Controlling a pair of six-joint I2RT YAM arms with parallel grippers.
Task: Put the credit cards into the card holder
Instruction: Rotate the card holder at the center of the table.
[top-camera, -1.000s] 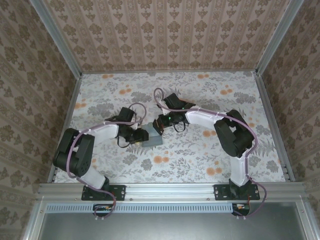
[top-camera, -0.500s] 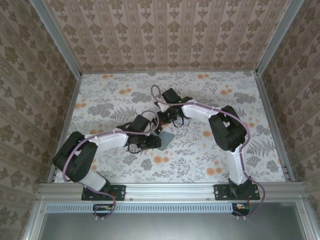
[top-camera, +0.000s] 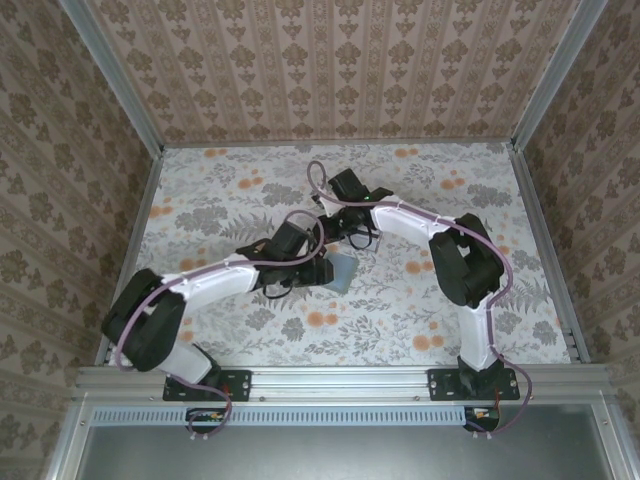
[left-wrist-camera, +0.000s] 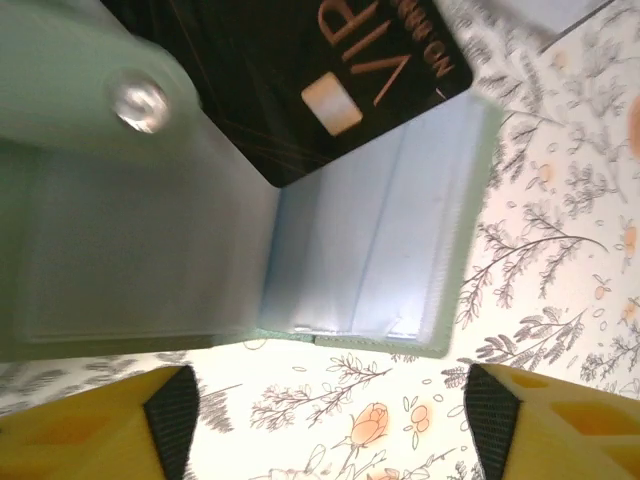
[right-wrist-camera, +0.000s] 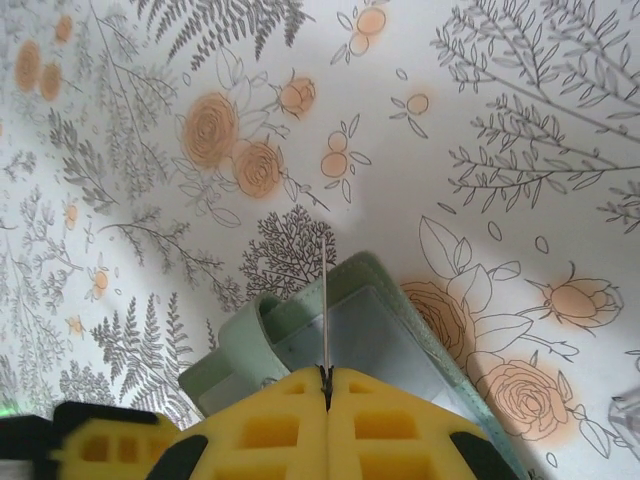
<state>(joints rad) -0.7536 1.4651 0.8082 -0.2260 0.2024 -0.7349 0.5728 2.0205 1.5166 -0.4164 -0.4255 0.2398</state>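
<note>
Right gripper (right-wrist-camera: 326, 378) clamps one card (right-wrist-camera: 326, 300) edge-on over the unfolded card holder (right-wrist-camera: 390, 330), mid-table. Left gripper (left-wrist-camera: 330, 410) spread wide, empty, just left of it. Judgement: align card with slot, lower slowly.

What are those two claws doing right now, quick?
Left gripper: open, holding nothing.
Right gripper: closed on a thin card.

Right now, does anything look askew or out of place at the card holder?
Yes: in the left wrist view a black VIP card hangs slanted above the open card holder, not square with its pockets. The right gripper pinches this thin card edge-on over it.
</note>
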